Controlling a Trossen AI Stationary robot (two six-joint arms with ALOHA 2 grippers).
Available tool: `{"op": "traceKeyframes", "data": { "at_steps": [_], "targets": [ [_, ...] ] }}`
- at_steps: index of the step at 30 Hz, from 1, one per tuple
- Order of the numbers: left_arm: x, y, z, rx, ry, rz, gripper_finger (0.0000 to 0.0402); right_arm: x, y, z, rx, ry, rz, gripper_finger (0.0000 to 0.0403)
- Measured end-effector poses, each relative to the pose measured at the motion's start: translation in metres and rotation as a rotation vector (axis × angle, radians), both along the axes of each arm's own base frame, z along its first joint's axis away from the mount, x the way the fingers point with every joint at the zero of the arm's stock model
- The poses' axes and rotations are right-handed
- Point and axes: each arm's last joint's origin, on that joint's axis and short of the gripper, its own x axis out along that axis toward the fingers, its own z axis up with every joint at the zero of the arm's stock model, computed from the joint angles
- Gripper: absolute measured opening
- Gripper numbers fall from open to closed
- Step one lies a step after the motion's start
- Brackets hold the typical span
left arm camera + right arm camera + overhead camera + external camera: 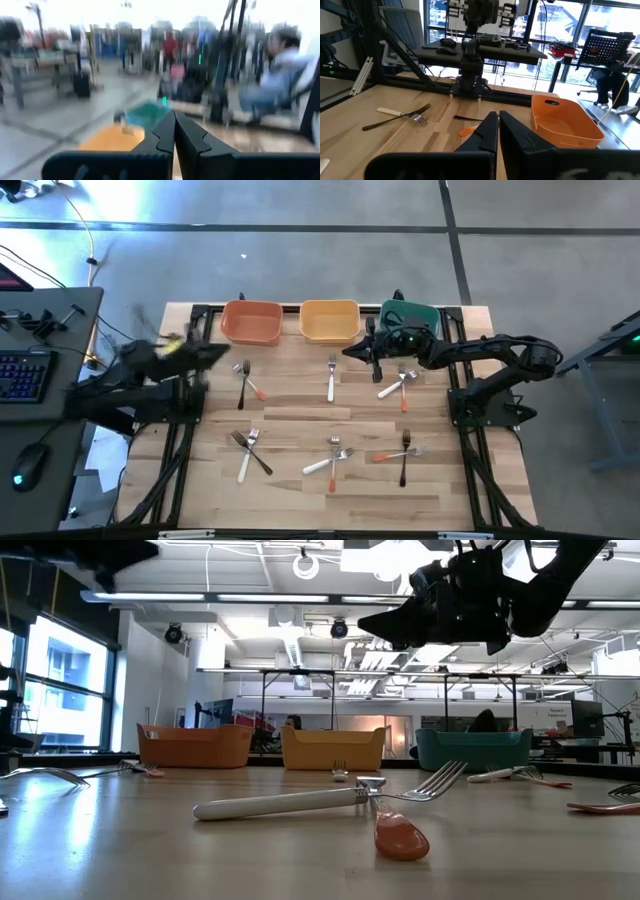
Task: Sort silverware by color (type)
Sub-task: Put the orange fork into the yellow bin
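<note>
Silverware (332, 377) and bins (329, 321) show no legible writing.

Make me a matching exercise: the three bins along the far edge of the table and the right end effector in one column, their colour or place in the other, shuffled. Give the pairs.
Things:
1. Left-hand bin
2. Middle bin
3. Right-hand bin
4. Right end effector

Colour or place:
A. Green
B. Above the table in front of the middle and right-hand bins, fingers shut
C. Yellow
D. Orange

Pairs: 1-D, 2-C, 3-A, 4-B
</note>
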Motion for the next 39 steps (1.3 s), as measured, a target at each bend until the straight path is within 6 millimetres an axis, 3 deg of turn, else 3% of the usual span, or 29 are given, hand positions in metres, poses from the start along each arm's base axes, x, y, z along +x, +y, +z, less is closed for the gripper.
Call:
{"op": "traceKeyframes", "data": {
  "at_steps": [2,4,8,11,13,17,24,39],
  "targets": [
    [0.011,0.002,-0.008,-0.030,0.155,0.008,0.0001,0.000,0.000,0.000,-0.002,-0.004,0.000,0.0000],
    [0.022,0.004,0.004,-0.035,0.203,0.015,0.0001,0.000,0.000,0.001,-0.002,-0.006,0.000,0.0000],
    [0.063,0.012,-0.004,-0.057,0.536,-0.005,0.0001,0.001,0.002,0.001,-0.004,-0.008,0.004,0.0000],
    [0.092,0.018,0.005,-0.041,0.689,-0.029,0.0001,0.001,0.002,0.001,-0.002,-0.003,0.002,0.0000],
    [0.105,0.021,0.000,-0.069,0.848,-0.053,0.0001,0.001,0.002,0.001,-0.001,0.000,0.001,0.0000],
    [0.129,0.021,0.002,-0.056,0.905,-0.111,0.0001,0.001,0.002,0.000,-0.004,0.007,0.001,0.0000],
    [0.138,0.018,-0.005,-0.057,0.938,-0.128,0.0001,0.001,0.002,0.000,-0.019,0.008,0.002,0.0000],
    [0.133,-0.034,-0.021,-0.039,1.123,-0.316,0.0001,0.001,0.002,0.000,-0.025,0.007,0.003,0.0000]
  ]
}}
